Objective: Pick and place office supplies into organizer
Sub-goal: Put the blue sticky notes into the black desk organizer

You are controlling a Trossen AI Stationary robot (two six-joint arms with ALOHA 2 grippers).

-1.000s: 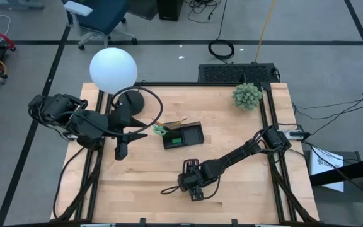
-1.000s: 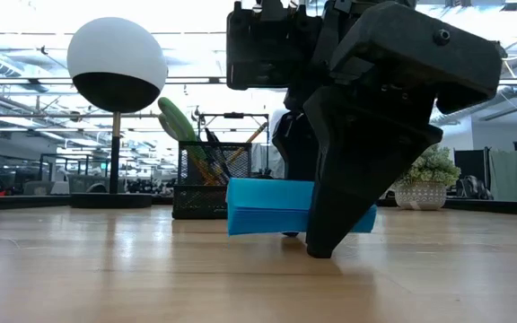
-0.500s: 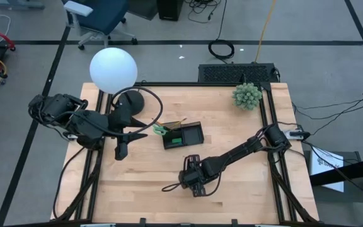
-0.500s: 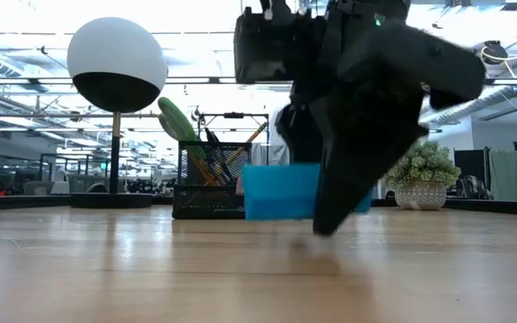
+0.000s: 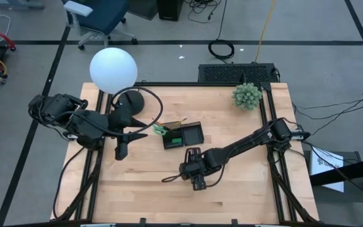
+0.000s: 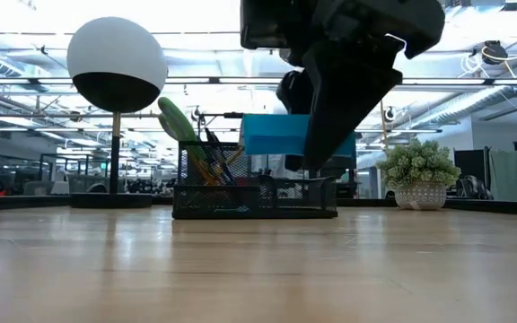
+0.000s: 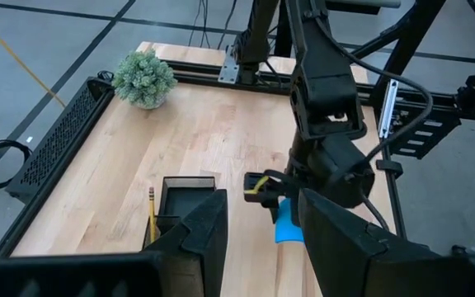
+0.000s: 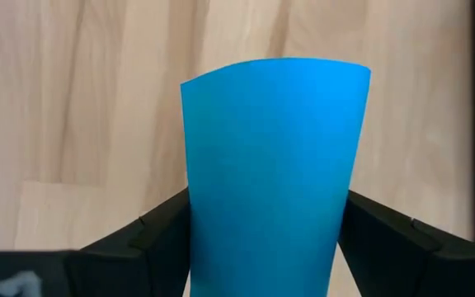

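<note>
Low view: blue note pad (image 6: 281, 135) lifted clear of the table (image 6: 258, 269) — in front of the organizer (image 6: 254, 197).
Right end effector (image 8: 262, 247): fingers clamped on the pad's sides.
Left end effector (image 7: 258, 239): partly open, empty — beside the lamp base (image 5: 131, 104).

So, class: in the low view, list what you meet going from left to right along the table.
Globe lamp → green-handled scissors → black mesh organizer → blue note pad held up by the right gripper → fuzzy plant ball.

Globe lamp (image 5: 113, 69), fuzzy plant (image 5: 247, 96), office chair (image 5: 99, 16)
</note>
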